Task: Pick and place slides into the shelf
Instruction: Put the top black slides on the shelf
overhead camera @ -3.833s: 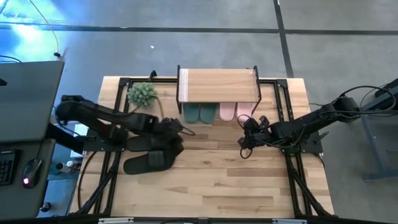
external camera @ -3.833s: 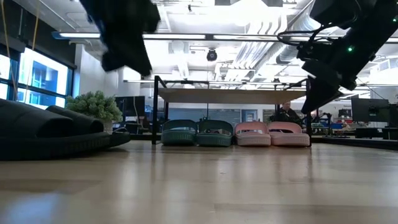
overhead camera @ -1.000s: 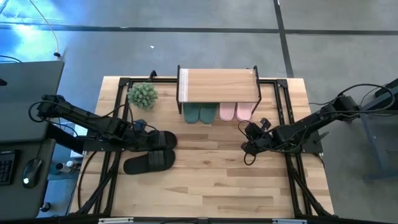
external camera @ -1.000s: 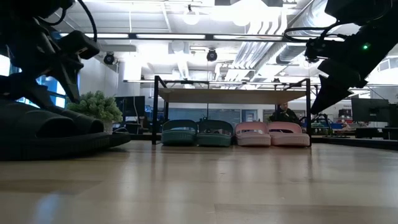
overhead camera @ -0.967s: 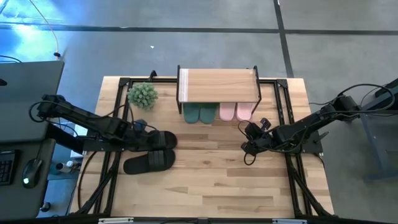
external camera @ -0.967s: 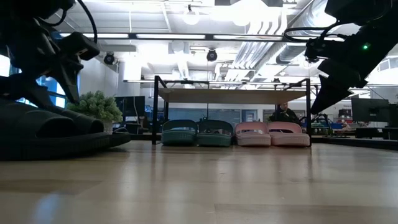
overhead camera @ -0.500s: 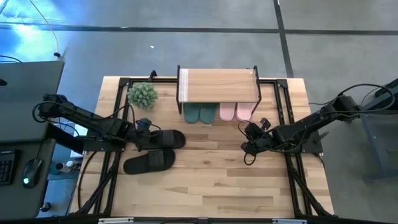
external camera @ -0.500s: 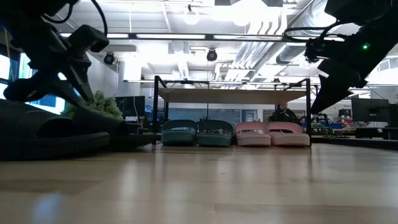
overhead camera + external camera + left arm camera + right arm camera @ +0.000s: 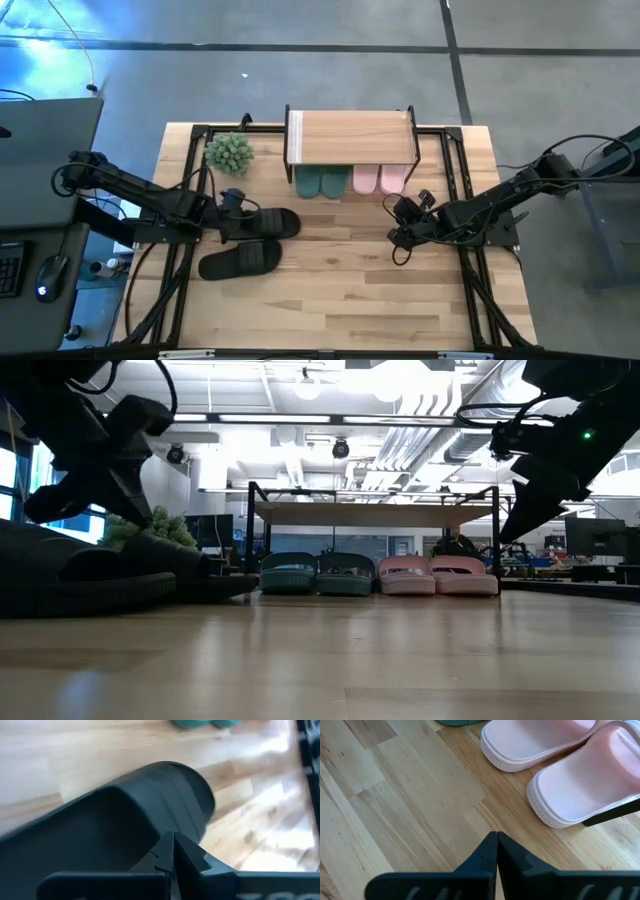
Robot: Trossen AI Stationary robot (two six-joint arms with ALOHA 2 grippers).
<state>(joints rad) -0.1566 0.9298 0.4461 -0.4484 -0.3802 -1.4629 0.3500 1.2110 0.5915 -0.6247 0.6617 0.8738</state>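
Note:
Two black slides lie on the table's left half, one [image 9: 264, 224] farther back and one [image 9: 240, 261] nearer the front. My left gripper [image 9: 236, 206] is shut at the strap of the farther slide [image 9: 150, 805]. Green slides [image 9: 320, 182] and pink slides [image 9: 378, 179] stand on the table under the shelf [image 9: 352, 137], their near ends sticking out. My right gripper [image 9: 398, 246] hangs shut above bare wood just in front of the pink slides [image 9: 590, 780]. My left gripper comes slanting down from the table's left. Its shut fingertips [image 9: 172, 851] stand at the side of the black slide's strap [image 9: 192, 812]. Nothing shows between the fingers, and I cannot tell whether they pinch any of it. The slide lies flat on the table.
A small green plant [image 9: 229, 151] stands left of the shelf. Black frame rails [image 9: 187, 200] run along the table's left and right sides. The near quarter of the tabletop [image 9: 350, 300] is bare wood.
My left gripper has shut and rolled at the farther black slide. That slide has slid a short way along the table toward the right edge. The nearer black slide has stayed where it was.

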